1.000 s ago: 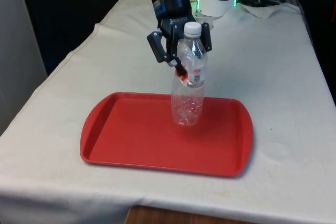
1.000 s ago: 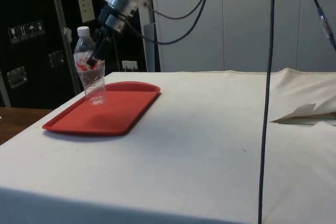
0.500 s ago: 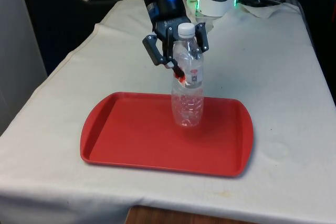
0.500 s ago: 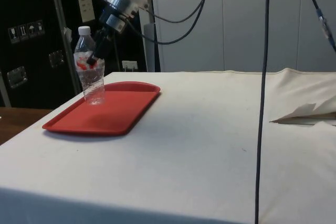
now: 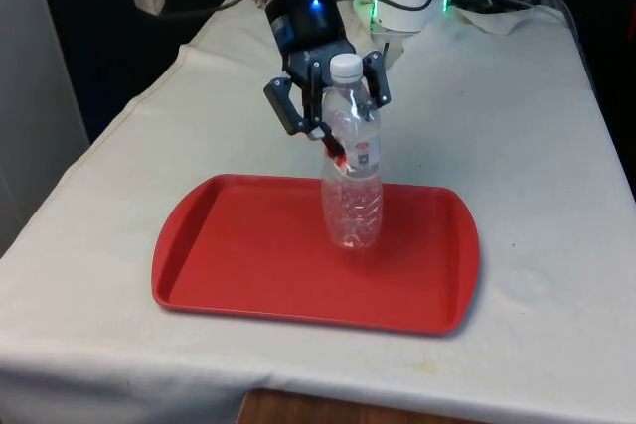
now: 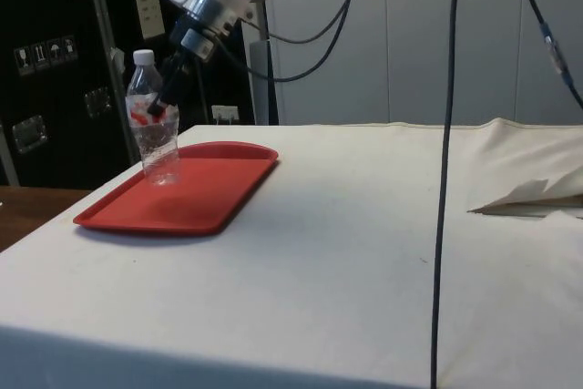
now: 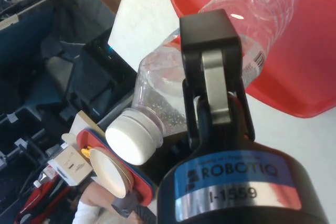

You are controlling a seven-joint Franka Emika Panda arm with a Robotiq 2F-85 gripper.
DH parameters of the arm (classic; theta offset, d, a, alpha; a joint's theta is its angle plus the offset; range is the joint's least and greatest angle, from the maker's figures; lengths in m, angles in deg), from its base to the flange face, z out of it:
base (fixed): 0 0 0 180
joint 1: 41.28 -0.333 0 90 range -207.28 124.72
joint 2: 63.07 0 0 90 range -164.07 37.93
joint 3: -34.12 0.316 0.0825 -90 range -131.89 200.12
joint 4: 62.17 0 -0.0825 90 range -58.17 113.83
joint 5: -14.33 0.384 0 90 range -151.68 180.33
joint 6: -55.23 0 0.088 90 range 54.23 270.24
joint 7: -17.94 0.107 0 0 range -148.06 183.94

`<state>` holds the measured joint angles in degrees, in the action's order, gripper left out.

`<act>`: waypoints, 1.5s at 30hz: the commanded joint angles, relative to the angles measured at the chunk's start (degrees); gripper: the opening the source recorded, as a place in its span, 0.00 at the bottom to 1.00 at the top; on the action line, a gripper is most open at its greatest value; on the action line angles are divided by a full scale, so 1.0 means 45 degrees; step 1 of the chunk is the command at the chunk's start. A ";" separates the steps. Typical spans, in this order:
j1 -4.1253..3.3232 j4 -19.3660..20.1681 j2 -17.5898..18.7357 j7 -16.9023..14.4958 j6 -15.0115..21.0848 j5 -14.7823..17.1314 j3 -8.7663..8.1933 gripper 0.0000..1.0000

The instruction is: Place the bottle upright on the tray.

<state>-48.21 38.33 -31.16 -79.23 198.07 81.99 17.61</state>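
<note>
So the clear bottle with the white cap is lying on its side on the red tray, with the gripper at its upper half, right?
Not lying: the bottle is held nearly upright, its base in the air above the red tray, as the front view shows. The rest holds: clear bottle, white cap, gripper at its upper half.

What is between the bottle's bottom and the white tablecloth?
The red tray. In the front view the bottle is held with its base above the tray, which lies on the cloth.

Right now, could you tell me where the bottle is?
The bottle is in the air over the red tray, right of centre in the front view, held near its top.
</note>
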 commanded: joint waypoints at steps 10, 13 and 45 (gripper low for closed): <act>0.0089 -0.0344 0.0344 -0.0089 -0.0458 0.0242 -0.0280 0.33; 0.0115 -0.0357 0.0395 -0.0127 -0.0598 0.0293 -0.0369 0.33; 0.0191 -0.0560 0.0993 -0.0547 -0.1655 0.1031 -0.0993 0.33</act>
<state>-47.58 36.15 -26.98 -81.35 190.51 86.23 12.97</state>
